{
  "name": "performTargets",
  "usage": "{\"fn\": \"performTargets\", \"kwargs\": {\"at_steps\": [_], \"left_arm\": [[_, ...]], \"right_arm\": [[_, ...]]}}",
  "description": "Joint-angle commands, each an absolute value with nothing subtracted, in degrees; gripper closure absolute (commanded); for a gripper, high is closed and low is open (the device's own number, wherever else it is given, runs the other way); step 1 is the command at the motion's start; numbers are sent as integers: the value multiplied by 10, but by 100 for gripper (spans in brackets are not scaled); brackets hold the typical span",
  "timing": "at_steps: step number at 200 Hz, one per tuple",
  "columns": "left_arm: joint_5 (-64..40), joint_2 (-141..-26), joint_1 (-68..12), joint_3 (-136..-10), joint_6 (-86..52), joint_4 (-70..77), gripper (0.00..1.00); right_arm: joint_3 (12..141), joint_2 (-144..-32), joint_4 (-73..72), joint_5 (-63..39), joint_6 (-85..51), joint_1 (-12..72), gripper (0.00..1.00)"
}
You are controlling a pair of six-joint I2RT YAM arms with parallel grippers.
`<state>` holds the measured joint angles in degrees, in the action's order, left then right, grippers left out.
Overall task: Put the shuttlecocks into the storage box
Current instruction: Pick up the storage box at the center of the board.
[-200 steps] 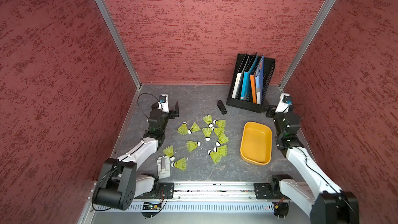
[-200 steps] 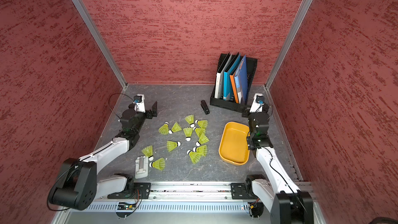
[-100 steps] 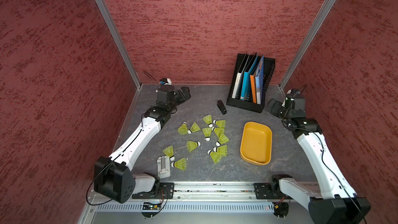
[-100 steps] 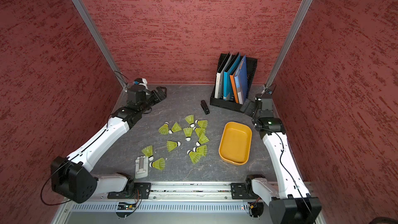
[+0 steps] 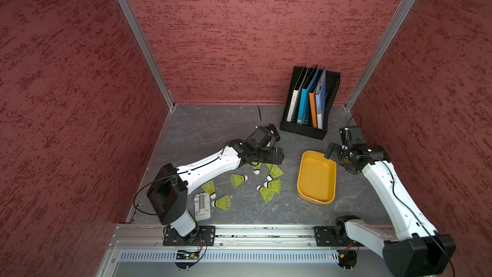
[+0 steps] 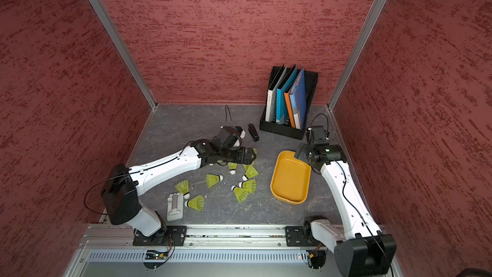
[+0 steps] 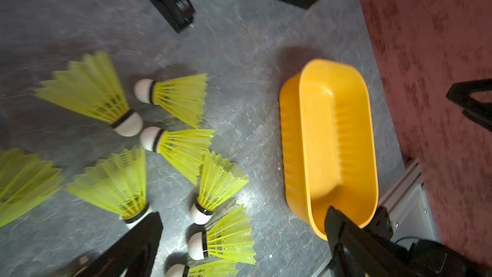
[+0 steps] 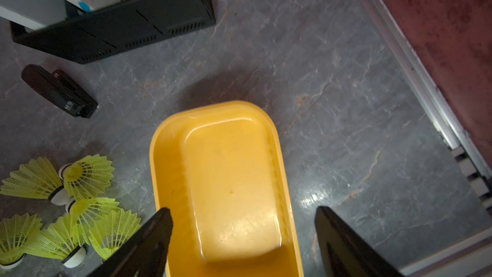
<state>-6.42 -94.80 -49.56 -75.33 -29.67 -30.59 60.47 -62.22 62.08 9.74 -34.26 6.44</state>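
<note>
1. The left gripper [image 5: 274, 155] is spread wide and empty. It is still well above the far end of the shuttlecocks [image 5: 238, 179], and its wrist view shows several of them lying on the surface under its jaws.
2. The right gripper [image 8: 242, 209] is also wide and holds nothing. It hovers above the far end of the box [image 5: 316, 179].
3. The box lies at the right of the surface, and its floor is bare in every view.
4. The shuttlecocks lie on their sides in a loose scatter just left of the box. Two more lie nearer and further left, beside a grey block [image 5: 203, 206]. The left arm may hide a few.
5. Judged from this, the task has barely begun. No shuttlecock is in the box or in either gripper, so every pick and drop remains. The far cluster looks likeliest to go first.
</note>
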Motion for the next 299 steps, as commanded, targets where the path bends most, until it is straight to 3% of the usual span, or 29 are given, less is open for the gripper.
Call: {"fn": "performTargets", "kwargs": {"at_steps": [1, 70, 99, 113, 169, 204, 241, 299], "left_arm": [[-95, -978, -505, -786, -257, -335, 5], [-136, -1009, -521, -814, -271, -340, 11], [-135, -991, -523, -797, -284, -332, 12], [-134, -978, -523, -785, -285, -328, 12], [-152, -929, -523, -752, -264, -330, 12], [-164, -905, -519, -746, -241, -357, 12], [-171, -870, -505, -721, -233, -370, 12], [-203, -822, -451, -663, -275, -336, 11]], "right_arm": [[580, -599, 655, 94, -412, 76, 18], [621, -718, 569, 84, -185, 76, 26], [643, -762, 562, 85, -101, 76, 21], [650, -773, 553, 78, -53, 76, 25], [618, -779, 452, 5, 184, 76, 28], [644, -831, 474, -8, 327, 75, 32], [683, -909, 535, -25, 402, 73, 36], [700, -956, 504, 67, 403, 73, 37]]}}
